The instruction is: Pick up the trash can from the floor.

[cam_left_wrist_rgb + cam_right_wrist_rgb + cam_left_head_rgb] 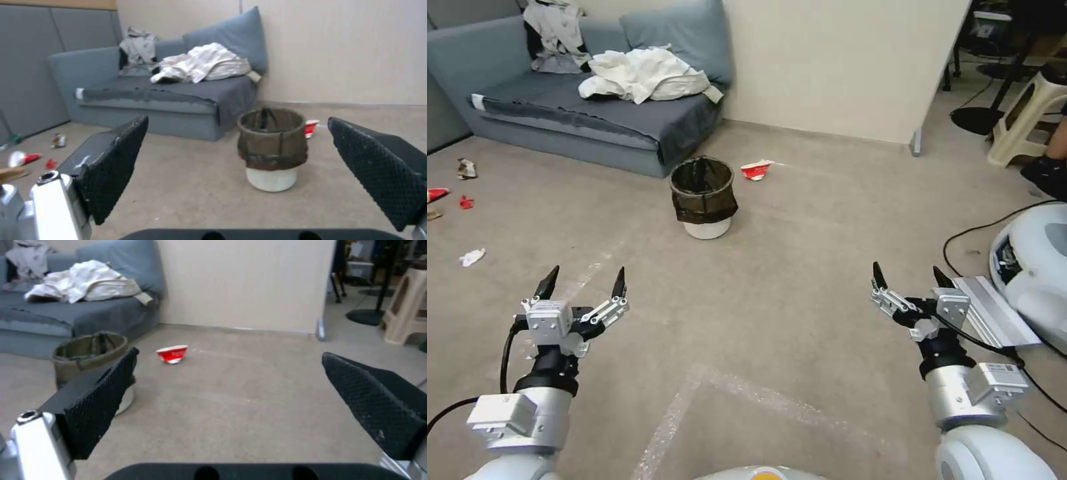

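In the head view the trash can (702, 199) stands upright on the floor (800, 267), at about 12 o'clock from the robot and well apart from both arms, just in front of the corner of the grey sofa (594, 113), with a crushed red cup (756, 170) lying near it at its 2 o'clock; the left tool (586, 283) hangs low at 10 o'clock and the right tool (908, 277) at 2 o'clock, each with its fingers spread wide and nothing held. In the left wrist view the trash can (271, 148) sits between the two black pads (114, 166), far off, its dark bag (272, 140) folded over the rim and hanging loosely down most of the wall, white plastic showing bare at the base. In the right wrist view the trash can (91, 360) is partly hidden behind one pad, the red cup (172, 354) beyond it. The bin looks light and stiff-walled but thin, so it may flex under a hard squeeze; the bag film looks slick and loose, likely to slide on the plastic. The best hold, I judge, is the rim, one finger inside and one outside, pinching bag and wall together
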### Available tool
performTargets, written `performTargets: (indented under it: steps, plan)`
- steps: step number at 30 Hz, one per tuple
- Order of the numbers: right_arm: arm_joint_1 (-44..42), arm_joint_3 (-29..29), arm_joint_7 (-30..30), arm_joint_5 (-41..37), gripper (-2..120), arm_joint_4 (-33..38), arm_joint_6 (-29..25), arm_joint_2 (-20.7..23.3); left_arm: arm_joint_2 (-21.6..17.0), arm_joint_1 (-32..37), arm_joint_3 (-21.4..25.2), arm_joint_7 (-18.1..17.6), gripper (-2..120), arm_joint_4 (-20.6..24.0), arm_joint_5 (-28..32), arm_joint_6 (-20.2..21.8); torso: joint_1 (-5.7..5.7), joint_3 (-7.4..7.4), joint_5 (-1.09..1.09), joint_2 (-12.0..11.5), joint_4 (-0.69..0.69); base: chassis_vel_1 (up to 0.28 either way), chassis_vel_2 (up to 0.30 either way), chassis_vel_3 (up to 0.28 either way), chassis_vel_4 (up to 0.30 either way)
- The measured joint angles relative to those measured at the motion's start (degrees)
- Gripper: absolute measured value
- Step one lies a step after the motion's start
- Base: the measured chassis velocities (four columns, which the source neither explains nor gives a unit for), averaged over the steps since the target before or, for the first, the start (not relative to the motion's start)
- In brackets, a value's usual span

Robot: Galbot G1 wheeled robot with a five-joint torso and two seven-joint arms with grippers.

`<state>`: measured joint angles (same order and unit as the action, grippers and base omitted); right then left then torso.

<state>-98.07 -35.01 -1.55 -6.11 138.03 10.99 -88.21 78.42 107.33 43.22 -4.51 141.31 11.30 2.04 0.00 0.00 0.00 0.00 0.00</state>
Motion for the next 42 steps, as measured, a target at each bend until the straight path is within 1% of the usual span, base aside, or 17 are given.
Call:
performTargets:
  steps: [6, 11, 22, 42]
  plan:
    - [0.03, -0.02, 0.02, 0.04, 100, -0.15, -0.06, 0.02, 0.03, -0.05, 0.01, 0.00, 100, -0.16, 0.02, -0.05, 0.00, 0.00, 0.00, 0.00, 0.02, 0.055, 0.069, 0.061, 0.082]
    - [0.10, -0.07, 0.14, 0.04, 100, -0.15, 0.38, 0.09, 0.04, -0.16, -0.05, 0.00, 100, -0.22, -0.23, -0.53, 0.00, 0.00, 0.00, 0.00, -0.01, 0.000, 0.000, 0.000, 0.000]
    - [0.03, 0.00, 0.27, 0.04, 100, -0.17, 0.42, 0.10, -0.02, 0.07, 0.17, -0.03, 100, -0.17, -0.21, -0.97, 0.00, 0.00, 0.00, 0.00, 0.00, 0.000, 0.000, 0.000, 0.000]
    - [-0.25, 0.26, 0.58, 0.10, 100, -0.32, 0.23, 0.24, -0.01, 0.94, 0.28, -0.27, 100, 0.31, 0.02, -1.62, 0.00, 0.00, 0.00, 0.00, 0.00, -0.091, 0.086, 0.088, -0.080]
